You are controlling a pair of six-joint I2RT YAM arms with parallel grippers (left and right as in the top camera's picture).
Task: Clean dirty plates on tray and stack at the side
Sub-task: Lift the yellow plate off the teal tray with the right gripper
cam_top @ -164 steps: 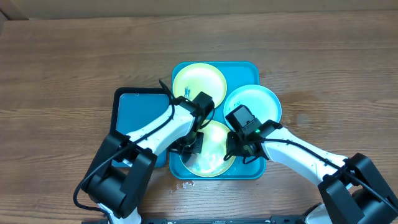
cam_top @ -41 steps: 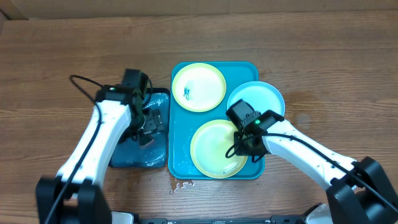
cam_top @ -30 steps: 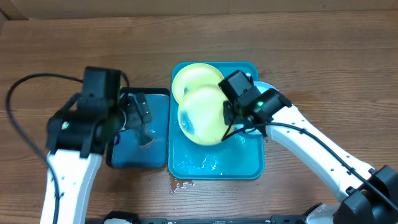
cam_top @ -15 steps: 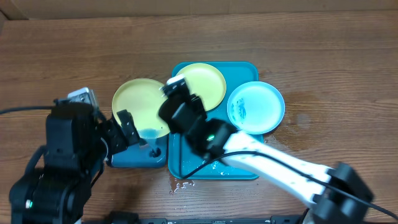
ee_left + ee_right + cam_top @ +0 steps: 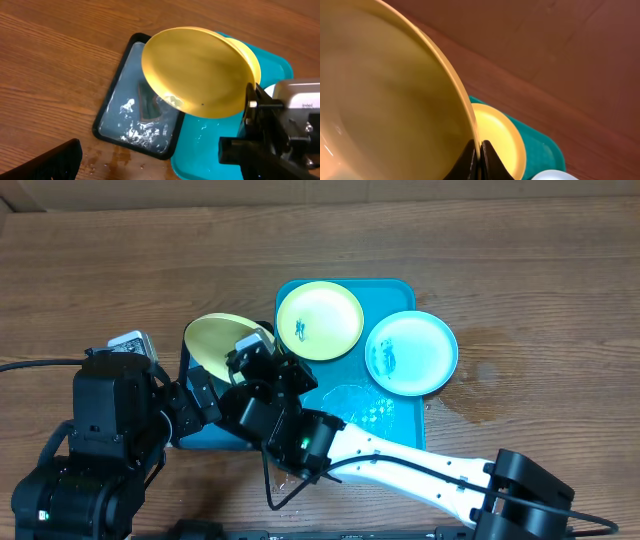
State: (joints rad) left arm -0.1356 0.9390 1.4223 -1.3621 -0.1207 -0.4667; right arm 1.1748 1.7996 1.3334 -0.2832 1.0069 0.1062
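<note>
Yellow-green plate (image 5: 218,338) up in the air, tilted over the small dark-rimmed tray (image 5: 125,102).
The right gripper (image 5: 479,151) is clamped tight on that plate's rim, holding it slanted just left of the teal tray (image 5: 400,435). Two more plates lie flat on the teal tray, both smeared blue: a yellow-green one (image 5: 319,320) at the back and a light-blue one (image 5: 410,352) overhanging its right edge. The left gripper (image 5: 200,400) sits near the small tray, wide open.
</note>
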